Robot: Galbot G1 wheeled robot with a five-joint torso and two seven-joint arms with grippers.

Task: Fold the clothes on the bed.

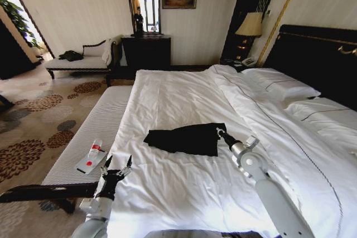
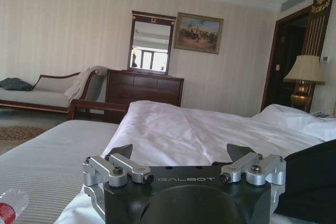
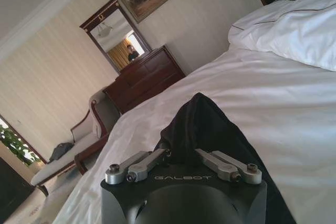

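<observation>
The black clothes [image 1: 187,139] lie bunched in the middle of the white bed [image 1: 178,199]. My right gripper [image 1: 218,132] is at the garment's right edge and is shut on a pinch of the fabric. In the right wrist view the black clothes [image 3: 202,124] rise in a peak between the closed-in fingers of my right gripper [image 3: 182,153]. My left gripper [image 1: 117,169] hovers open at the bed's left edge, well short of the garment. In the left wrist view my left gripper [image 2: 181,157] holds nothing, and the clothes [image 2: 310,182] lie off to one side.
A grey striped bench [image 1: 97,126] runs along the bed's left side, with a small bottle [image 1: 95,149] and a flat packet on it. White pillows [image 1: 279,85] and a dark headboard [image 1: 318,54] are on the right. A chaise [image 1: 83,62] and dresser [image 1: 146,51] stand against the far wall.
</observation>
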